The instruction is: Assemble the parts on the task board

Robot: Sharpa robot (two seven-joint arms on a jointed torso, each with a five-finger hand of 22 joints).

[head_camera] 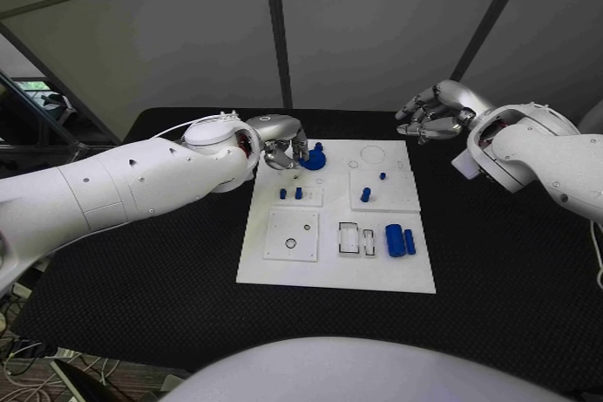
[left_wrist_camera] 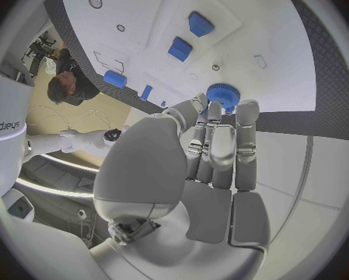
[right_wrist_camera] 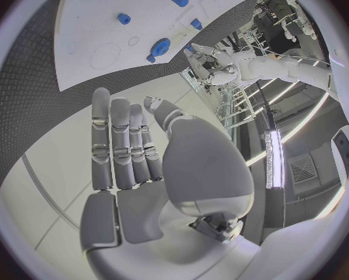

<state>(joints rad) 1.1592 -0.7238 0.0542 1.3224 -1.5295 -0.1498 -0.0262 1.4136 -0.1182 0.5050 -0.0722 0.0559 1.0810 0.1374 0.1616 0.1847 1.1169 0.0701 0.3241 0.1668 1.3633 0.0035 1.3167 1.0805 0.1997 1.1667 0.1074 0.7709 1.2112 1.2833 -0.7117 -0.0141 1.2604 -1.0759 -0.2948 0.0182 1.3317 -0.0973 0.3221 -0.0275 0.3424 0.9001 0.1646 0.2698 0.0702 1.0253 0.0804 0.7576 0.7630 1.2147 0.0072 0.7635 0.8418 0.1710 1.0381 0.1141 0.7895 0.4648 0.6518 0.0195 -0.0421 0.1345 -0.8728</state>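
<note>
The task board (head_camera: 337,262) lies in the middle of the black counter (head_camera: 138,280), its long sides running away from the robot, with bare counter showing on every side and the widest stretches on the left and right sides. The left hand (head_camera: 284,146) is at the board's far left corner, and its fingertips (left_wrist_camera: 221,112) hold a small blue piece beside a round blue gear (head_camera: 313,160) with a ridged rim that lies on the board near that corner; in the left wrist view the gear (left_wrist_camera: 220,95) sits just beyond the ends of the fingers. The right hand (head_camera: 434,112) hangs over the counter beyond the board's far right corner, well apart from every part, fingers straight and side by side with the thumb a little off, holding nothing. Between the two hands the far edge of the board is free. On the board, two small blue pegs (head_camera: 292,194) stand close together on a raised left tile just nearer the robot than the gear, another short blue peg (head_camera: 366,194) stands on the right tile, a tiny blue piece (head_camera: 382,174) lies beyond it, and two larger blue cylinders (head_camera: 400,240) lie side by side near the board's right edge. Beside the cylinders are two rectangular slots (head_camera: 357,239), and on the near left tile is a small round hole (head_camera: 292,243). The word "sharpa" (left_wrist_camera: 5,126) is printed in dark letters on the robot's white casing in the left wrist view.
</note>
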